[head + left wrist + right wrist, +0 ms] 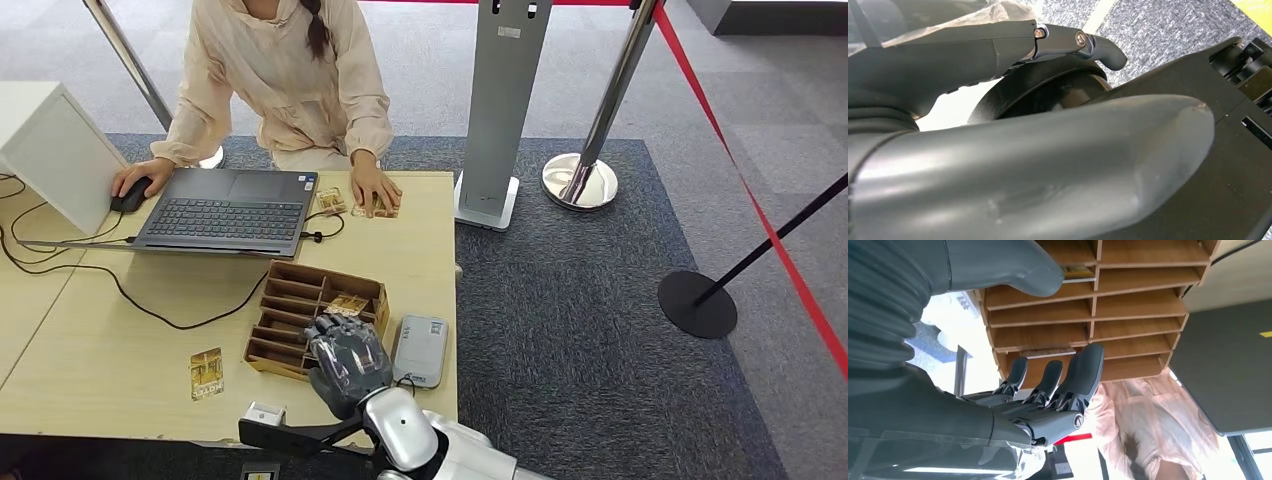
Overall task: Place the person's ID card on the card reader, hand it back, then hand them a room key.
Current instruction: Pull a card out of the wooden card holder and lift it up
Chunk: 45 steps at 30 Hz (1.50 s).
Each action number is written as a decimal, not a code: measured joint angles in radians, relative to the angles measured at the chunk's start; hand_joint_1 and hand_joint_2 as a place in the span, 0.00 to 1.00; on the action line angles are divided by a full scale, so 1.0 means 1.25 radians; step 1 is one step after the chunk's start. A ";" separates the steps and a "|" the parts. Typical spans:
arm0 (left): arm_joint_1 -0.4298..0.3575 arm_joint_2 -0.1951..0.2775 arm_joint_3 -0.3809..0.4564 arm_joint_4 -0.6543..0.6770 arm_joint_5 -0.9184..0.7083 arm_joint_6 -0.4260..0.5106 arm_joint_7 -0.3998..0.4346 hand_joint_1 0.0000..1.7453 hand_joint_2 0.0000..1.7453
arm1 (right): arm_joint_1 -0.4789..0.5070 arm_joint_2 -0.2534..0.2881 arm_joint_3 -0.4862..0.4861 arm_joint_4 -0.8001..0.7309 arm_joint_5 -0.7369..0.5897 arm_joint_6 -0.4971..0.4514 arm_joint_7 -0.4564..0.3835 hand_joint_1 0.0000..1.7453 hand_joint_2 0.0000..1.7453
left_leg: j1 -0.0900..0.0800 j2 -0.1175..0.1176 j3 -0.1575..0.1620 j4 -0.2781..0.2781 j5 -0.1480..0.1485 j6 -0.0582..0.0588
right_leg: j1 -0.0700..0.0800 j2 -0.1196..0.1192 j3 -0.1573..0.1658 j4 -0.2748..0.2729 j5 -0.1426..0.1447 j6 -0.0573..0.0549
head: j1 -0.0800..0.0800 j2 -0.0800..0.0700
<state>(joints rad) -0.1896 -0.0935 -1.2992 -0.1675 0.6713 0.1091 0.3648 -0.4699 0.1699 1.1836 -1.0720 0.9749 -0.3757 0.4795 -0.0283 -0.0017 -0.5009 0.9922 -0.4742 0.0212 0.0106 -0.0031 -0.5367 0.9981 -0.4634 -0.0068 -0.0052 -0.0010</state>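
Observation:
My right hand (345, 362) hovers over the near right part of the wooden slotted box (285, 325), fingers spread and holding nothing. In the right wrist view the hand (1048, 395) reaches toward the slots (1143, 305), with a card (1075, 273) lying in one slot by the thumb. A patterned card (347, 303) sits in the box just beyond the hand. The grey card reader (420, 350) lies right of the box. Another card (207, 373) lies flat on the table to the left. My left hand (1048, 165) hangs beside my body, empty.
A person sits across the table with one hand (375, 192) on cards (331, 200) by the laptop (225, 210) and the other on a mouse (130, 195). Cables (130, 295) cross the tabletop. A white box (50, 150) stands at far left. Stanchions (580, 180) stand right.

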 joint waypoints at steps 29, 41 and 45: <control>-0.028 -0.001 -0.018 -0.007 -0.002 -0.026 0.045 0.00 0.00 | -0.030 0.051 0.000 0.074 -0.029 0.031 0.003 0.43 1.00 | 0.000 0.001 0.000 0.000 0.001 0.000 | 0.000 0.000 0.000 0.000 0.001 0.000 | 0.000 0.000; -0.035 -0.001 -0.018 -0.007 -0.002 -0.032 0.058 0.00 0.00 | -0.038 0.061 0.000 0.108 -0.048 0.041 0.009 0.39 1.00 | 0.000 0.001 0.000 0.000 0.001 0.000 | 0.000 0.001 0.000 0.000 0.001 0.000 | 0.000 0.000; -0.029 -0.001 -0.018 -0.007 -0.006 -0.024 0.041 0.00 0.00 | -0.038 0.062 0.000 0.119 -0.050 0.042 0.014 0.37 1.00 | 0.000 0.001 0.000 0.000 0.001 0.000 | 0.000 0.000 0.000 0.000 0.001 0.000 | 0.000 0.000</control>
<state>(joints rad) -0.2259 -0.0946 -1.3214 -0.1762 0.6633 0.0789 0.4164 -0.5178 0.2470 1.1837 -0.9231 0.9124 -0.3238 0.4973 -0.0280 -0.0004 -0.5010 0.9922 -0.4732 0.0214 0.0109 -0.0025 -0.5371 0.9980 -0.4622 -0.0073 -0.0052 -0.0008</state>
